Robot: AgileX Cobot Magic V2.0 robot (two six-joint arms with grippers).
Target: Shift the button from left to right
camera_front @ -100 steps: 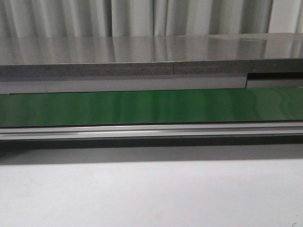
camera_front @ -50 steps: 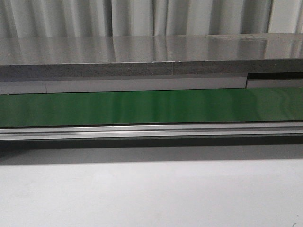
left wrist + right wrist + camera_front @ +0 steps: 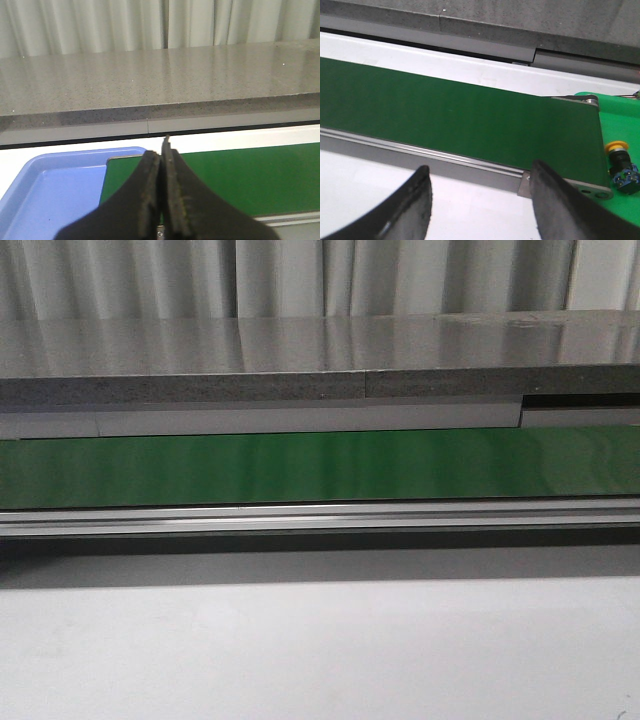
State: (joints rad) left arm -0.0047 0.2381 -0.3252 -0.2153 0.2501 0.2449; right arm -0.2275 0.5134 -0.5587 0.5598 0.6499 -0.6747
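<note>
The button (image 3: 621, 167), a black body with a round yellow collar, lies in a bright green tray (image 3: 620, 110) just past the end of the green conveyor belt (image 3: 460, 120). It shows only in the right wrist view. My right gripper (image 3: 480, 172) is open and empty, above the white table in front of the belt's rail, well to the side of the button. My left gripper (image 3: 161, 150) is shut with nothing between its fingers, above the belt's other end. Neither gripper shows in the front view.
A blue tray (image 3: 55, 185) sits beside the belt's left end under my left gripper. The belt (image 3: 320, 466) runs across the front view with a metal rail (image 3: 320, 517) in front and a grey stone shelf (image 3: 320, 360) behind. White table (image 3: 320, 650) lies nearest.
</note>
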